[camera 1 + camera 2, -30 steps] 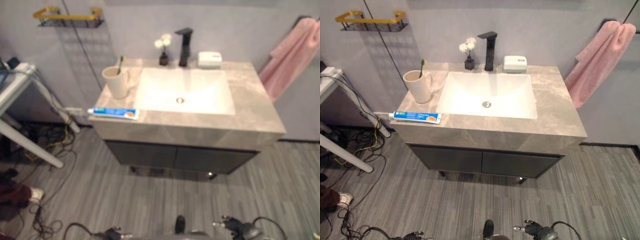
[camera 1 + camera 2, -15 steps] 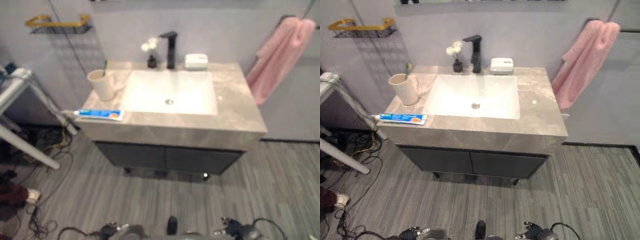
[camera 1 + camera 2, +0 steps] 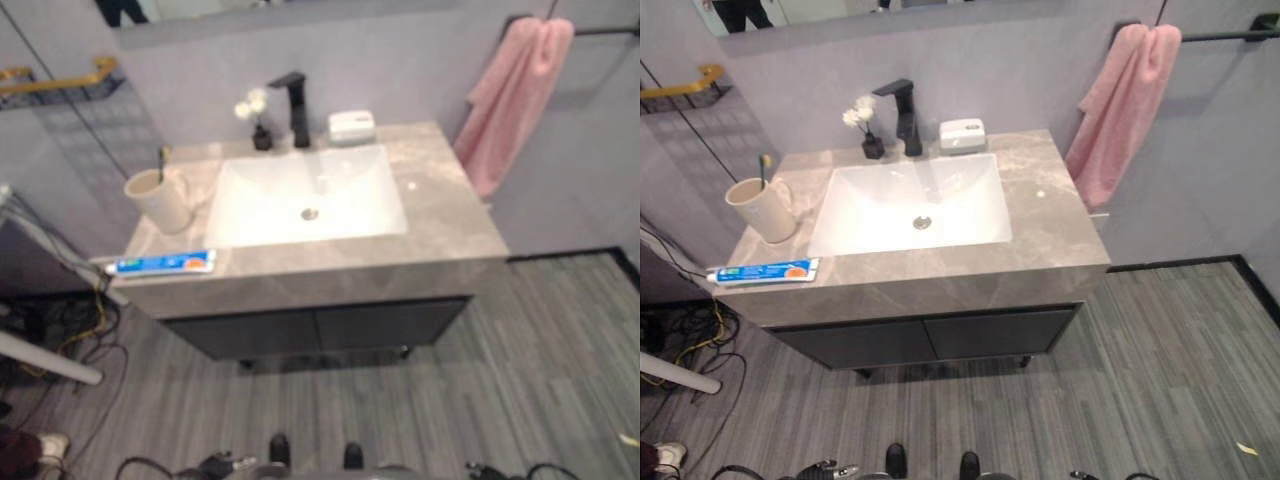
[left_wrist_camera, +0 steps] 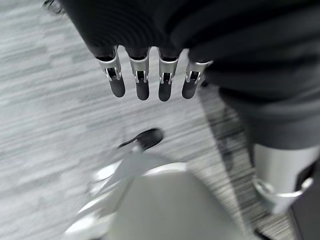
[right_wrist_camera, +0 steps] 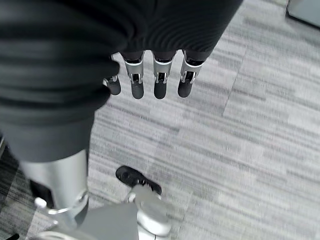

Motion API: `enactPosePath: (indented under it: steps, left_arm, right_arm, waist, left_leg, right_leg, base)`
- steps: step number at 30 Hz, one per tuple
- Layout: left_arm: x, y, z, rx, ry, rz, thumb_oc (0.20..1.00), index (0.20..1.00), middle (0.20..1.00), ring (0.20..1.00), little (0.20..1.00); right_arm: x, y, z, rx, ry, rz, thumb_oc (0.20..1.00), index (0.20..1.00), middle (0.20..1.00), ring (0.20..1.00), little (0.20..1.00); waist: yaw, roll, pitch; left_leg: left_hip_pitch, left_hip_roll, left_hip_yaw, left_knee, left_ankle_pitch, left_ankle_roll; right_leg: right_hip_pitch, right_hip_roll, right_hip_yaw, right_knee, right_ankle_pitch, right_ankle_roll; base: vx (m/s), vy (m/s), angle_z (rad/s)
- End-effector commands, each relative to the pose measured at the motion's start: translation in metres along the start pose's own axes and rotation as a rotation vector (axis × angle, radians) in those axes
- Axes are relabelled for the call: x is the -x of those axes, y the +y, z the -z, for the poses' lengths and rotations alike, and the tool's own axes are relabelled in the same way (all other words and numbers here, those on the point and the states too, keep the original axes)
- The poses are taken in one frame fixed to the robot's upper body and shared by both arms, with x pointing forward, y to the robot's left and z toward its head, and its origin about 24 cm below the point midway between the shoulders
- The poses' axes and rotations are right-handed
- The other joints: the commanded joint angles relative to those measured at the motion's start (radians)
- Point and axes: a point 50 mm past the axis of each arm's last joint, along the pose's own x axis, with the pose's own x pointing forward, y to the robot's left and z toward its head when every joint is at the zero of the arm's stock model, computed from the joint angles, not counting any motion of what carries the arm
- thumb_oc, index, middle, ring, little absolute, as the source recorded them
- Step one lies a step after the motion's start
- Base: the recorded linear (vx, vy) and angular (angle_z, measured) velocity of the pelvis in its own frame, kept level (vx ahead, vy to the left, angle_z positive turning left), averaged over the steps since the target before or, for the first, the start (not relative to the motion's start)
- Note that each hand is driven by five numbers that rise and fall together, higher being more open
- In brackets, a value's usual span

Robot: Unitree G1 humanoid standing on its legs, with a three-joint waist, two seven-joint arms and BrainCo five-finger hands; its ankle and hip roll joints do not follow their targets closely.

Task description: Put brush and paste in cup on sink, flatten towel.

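A cream cup (image 3: 762, 207) stands at the left of the grey sink counter (image 3: 1050, 230), with a green toothbrush (image 3: 765, 165) upright in it. A blue and white toothpaste tube (image 3: 762, 271) lies flat near the counter's front left edge. A pink towel (image 3: 1120, 110) hangs bunched over a dark bar on the right wall. My left hand (image 4: 142, 82) hangs above the floor, fingers straight, holding nothing. My right hand (image 5: 160, 82) hangs the same way, open and empty. Both hands are far from the counter.
A white basin (image 3: 910, 205) sits in the counter, with a black faucet (image 3: 902, 115), a small flower vase (image 3: 868, 135) and a white soap dish (image 3: 962, 135) behind it. A dark cabinet (image 3: 925, 338) is below. A gold shelf (image 3: 680, 85) and loose cables (image 3: 680, 350) are at the left.
The camera has swung toward the right, so the sink sits further left in the picture and the towel nearer the middle. No object on the counter has moved.
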Motion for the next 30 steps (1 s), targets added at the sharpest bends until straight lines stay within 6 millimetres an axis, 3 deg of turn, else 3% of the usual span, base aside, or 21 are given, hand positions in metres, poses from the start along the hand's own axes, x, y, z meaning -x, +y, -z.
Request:
enactPosePath:
  steps: [1, 2, 3, 4, 6, 7, 9, 12, 13, 14, 16, 18, 23, 30]
  left_arm:
    - [0.017, 0.111, -0.075, -0.136, -0.083, -0.254, 1.000, 1.000, 1.000, 1.000, 1.000]
    - [0.006, 0.067, -0.036, -0.113, -0.034, -0.149, 1.000, 1.000, 1.000, 1.000, 1.000]
    - [0.006, 0.067, -0.036, -0.113, -0.035, -0.149, 1.000, 1.000, 1.000, 1.000, 1.000]
    - [0.003, 0.037, -0.010, -0.097, -0.006, -0.092, 1.000, 1.000, 1.000, 1.000, 1.000]
    - [0.002, 0.030, -0.010, -0.103, -0.016, -0.082, 1.000, 1.000, 1.000, 1.000, 1.000]
    - [0.001, 0.028, -0.013, -0.115, -0.027, -0.078, 1.000, 1.000, 1.000, 1.000, 1.000]
    - [0.001, 0.023, -0.014, -0.150, -0.033, -0.055, 1.000, 1.000, 1.000, 1.000, 1.000]
    - [0.000, 0.016, -0.010, -0.176, -0.025, -0.026, 1.000, 1.000, 1.000, 1.000, 1.000]
    - [0.000, 0.015, -0.012, -0.177, -0.030, -0.018, 1.000, 1.000, 1.000, 1.000, 1.000]
    - [0.000, 0.015, -0.013, -0.178, -0.033, -0.019, 1.000, 1.000, 1.000, 1.000, 1.000]
    - [0.000, 0.016, -0.016, -0.192, -0.041, -0.016, 1.000, 1.000, 1.000, 1.000, 1.000]
    - [-0.001, 0.017, -0.020, -0.205, -0.048, -0.018, 1.000, 1.000, 1.000, 1.000, 1.000]
    - [-0.001, 0.019, -0.022, -0.214, -0.049, -0.023, 1.000, 1.000, 1.000, 1.000, 1.000]
    - [0.001, 0.027, -0.019, -0.145, -0.056, -0.061, 1.000, 1.000, 1.000, 1.000, 1.000]
  right_arm:
    - [-0.002, -0.003, -0.019, 0.090, -0.006, -0.054, 1.000, 1.000, 1.000, 1.000, 1.000]
    - [-0.005, 0.011, -0.026, 0.078, -0.039, -0.058, 1.000, 1.000, 1.000, 1.000, 1.000]
    - [-0.005, 0.011, -0.026, 0.078, -0.039, -0.058, 1.000, 1.000, 1.000, 1.000, 1.000]
    - [-0.006, 0.021, -0.030, 0.075, -0.065, -0.070, 1.000, 1.000, 1.000, 1.000, 1.000]
    - [-0.007, 0.019, -0.038, 0.099, -0.087, -0.065, 1.000, 1.000, 1.000, 1.000, 1.000]
    - [-0.007, 0.017, -0.048, 0.119, -0.123, -0.049, 1.000, 1.000, 1.000, 1.000, 1.000]
    - [-0.006, 0.016, -0.059, 0.137, -0.167, -0.045, 1.000, 1.000, 1.000, 1.000, 1.000]
    - [-0.006, 0.016, -0.066, 0.136, -0.199, -0.042, 1.000, 1.000, 1.000, 1.000, 1.000]
    - [-0.006, 0.016, -0.067, 0.140, -0.201, -0.047, 1.000, 1.000, 1.000, 1.000, 1.000]
    - [-0.006, 0.018, -0.065, 0.140, -0.195, -0.054, 1.000, 1.000, 1.000, 1.000, 1.000]
    - [-0.007, 0.022, -0.057, 0.150, -0.163, -0.065, 1.000, 1.000, 1.000, 1.000, 1.000]
    - [-0.007, 0.022, -0.052, 0.161, -0.140, -0.066, 1.000, 1.000, 1.000, 1.000, 1.000]
    - [-0.007, 0.018, -0.047, 0.166, -0.117, -0.057, 1.000, 1.000, 1.000, 1.000, 1.000]
    - [-0.006, 0.011, -0.042, 0.200, -0.101, -0.038, 1.000, 1.000, 1.000, 1.000, 1.000]
  waist:
    - [-0.066, -0.047, -0.039]
    - [-0.046, -0.060, -0.030]
    - [-0.046, -0.060, -0.032]
    - [-0.018, -0.072, -0.033]
    - [-0.007, -0.069, -0.032]
    - [-0.005, -0.065, -0.017]
    - [-0.010, -0.056, 0.000]
    - [-0.014, -0.047, 0.018]
    - [-0.020, -0.046, 0.019]
    - [-0.020, -0.047, 0.019]
    - [-0.005, -0.047, 0.012]
    - [0.004, -0.054, 0.008]
    - [0.017, -0.065, 0.009]
    - [0.066, -0.106, -0.009]
  left_leg:
    - [-0.026, -0.084, 0.055, 0.122, -0.083, 0.079]
    - [-0.022, -0.096, 0.070, 0.146, -0.114, 0.100]
    - [-0.024, -0.096, 0.069, 0.145, -0.113, 0.100]
    - [-0.029, -0.113, 0.081, 0.179, -0.148, 0.122]
    - [-0.028, -0.128, 0.074, 0.174, -0.154, 0.136]
    - [-0.021, -0.142, 0.058, 0.163, -0.153, 0.150]
    - [0.008, -0.156, 0.052, 0.129, -0.148, 0.164]
    - [0.052, -0.166, 0.071, 0.084, -0.150, 0.176]
    - [0.065, -0.170, 0.064, 0.067, -0.143, 0.175]
    - [0.069, -0.170, 0.060, 0.060, -0.139, 0.172]
    - [0.080, -0.159, 0.052, 0.040, -0.129, 0.166]
    - [0.070, -0.161, 0.031, 0.053, -0.133, 0.163]
    - [0.063, -0.159, 0.005, 0.079, -0.143, 0.157]
    - [0.054, -0.137, -0.049, 0.101, -0.144, 0.111]
  right_leg:
    - [0.056, -0.133, 0.119, 0.161, -0.096, 0.170]
    - [0.049, -0.151, 0.131, 0.187, -0.093, 0.175]
    - [0.046, -0.150, 0.131, 0.188, -0.092, 0.175]
    - [0.016, -0.169, 0.136, 0.253, -0.063, 0.191]
    - [-0.007, -0.182, 0.126, 0.296, -0.029, 0.195]
    - [-0.050, -0.181, 0.118, 0.367, 0.027, 0.194]
    - [-0.089, -0.177, 0.118, 0.452, 0.067, 0.194]
    - [-0.145, -0.178, 0.056, 0.529, 0.071, 0.191]
    - [-0.159, -0.154, 0.063, 0.541, 0.054, 0.191]
    - [-0.168, -0.134, 0.068, 0.527, 0.035, 0.191]
    - [-0.135, -0.137, 0.025, 0.372, 0.007, 0.197]
    - [-0.121, -0.132, 0.065, 0.275, 0.004, 0.201]
    - [-0.100, -0.148, 0.081, 0.206, 0.020, 0.204]
    - [-0.015, -0.140, 0.002, 0.086, -0.004, 0.175]
  base:
    - [0.31, 0.676, -0.03]
    - [0.20, 0.370, -0.13]
    - [0.10, 0.429, -0.65]
    - [0.08, 0.287, -0.78]
    - [0.08, 0.458, -0.61]
    - [0.07, 0.550, -0.12]
    - [0.05, 0.425, 0.09]
    - [0.05, 0.323, 0.04]
    - [0.07, 0.219, -0.14]
    - [0.08, 0.167, 0.03]
    - [0.07, 0.079, 0.17]
    - [0.04, -0.019, 0.15]
    - [0.04, -0.085, 0.30]
    - [0.07, -0.270, 0.34]
